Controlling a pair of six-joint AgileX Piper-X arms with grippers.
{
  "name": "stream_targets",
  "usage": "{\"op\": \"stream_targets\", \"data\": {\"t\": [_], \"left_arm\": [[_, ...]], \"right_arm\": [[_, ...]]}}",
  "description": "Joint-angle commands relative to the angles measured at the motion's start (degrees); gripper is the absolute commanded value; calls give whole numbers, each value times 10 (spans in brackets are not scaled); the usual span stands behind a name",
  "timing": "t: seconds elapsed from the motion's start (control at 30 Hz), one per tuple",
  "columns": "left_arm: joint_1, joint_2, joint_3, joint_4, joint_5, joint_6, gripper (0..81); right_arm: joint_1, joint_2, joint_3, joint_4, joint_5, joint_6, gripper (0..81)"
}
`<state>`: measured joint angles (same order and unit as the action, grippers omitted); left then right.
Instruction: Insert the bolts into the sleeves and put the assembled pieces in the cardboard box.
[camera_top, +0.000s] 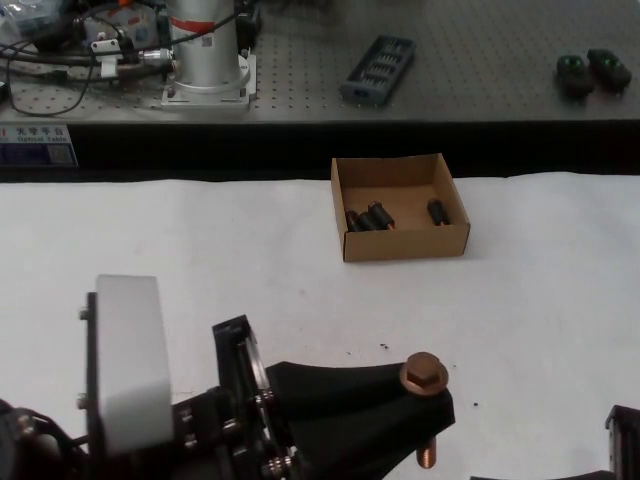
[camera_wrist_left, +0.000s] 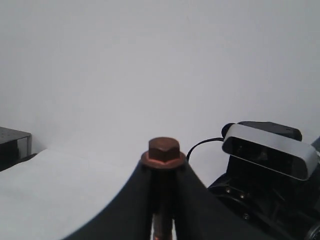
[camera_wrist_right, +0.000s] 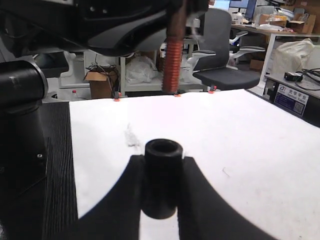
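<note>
The left gripper (camera_top: 425, 402) hung over the near edge of the counter (camera_top: 150, 230), about midway along it, with its two black fingers (camera_wrist_left: 130, 200) clamped on a copper-coloured bolt (camera_wrist_left: 163, 152). The bolt stood nearly upright, its hexagonal flanged head on top of the fingertips and its threaded shank reaching down past them. The right gripper (camera_wrist_right: 161, 162) had its fingers (camera_wrist_right: 125, 190) pressed against the two sides of a black sleeve (camera_wrist_right: 162, 180), which stood upright with its open bore facing up. In the right wrist view the bolt's threaded end hung above and beyond the sleeve, apart from it, over the white sheet (camera_wrist_right: 225, 130) that covered the counter. The left wrist view showed the other arm's wrist camera (camera_wrist_left: 270, 150) just beside the bolt. The cardboard box (camera_top: 400, 245) sat open on the sheet near the far edge of the counter, a little right of the middle, well apart from both grippers. Inside it lay several dark assembled pieces (camera_top: 368, 218), a cluster against one side wall and one more (camera_top: 437, 211) near the opposite wall. Beyond the far edge stood a perforated board (camera_top: 480, 80) carrying a silver post (camera_top: 205, 50) and a black slotted block (camera_top: 378, 68).
</note>
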<state>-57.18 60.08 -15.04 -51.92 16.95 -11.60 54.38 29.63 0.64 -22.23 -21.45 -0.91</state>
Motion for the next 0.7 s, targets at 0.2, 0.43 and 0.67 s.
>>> {"op": "stream_targets", "data": {"t": [0.2,0.43,0.67], "left_arm": [[-6,32,-1,-76,31,-17,6],[-23,40,-1,-78,33,-11,6],[-24,72,-3,-86,34,-9,6]], "right_arm": [[1,31,-6,-28,-1,-4,52],[1,39,-6,-52,-1,0,52],[1,39,-6,-52,-1,6,52]]}}
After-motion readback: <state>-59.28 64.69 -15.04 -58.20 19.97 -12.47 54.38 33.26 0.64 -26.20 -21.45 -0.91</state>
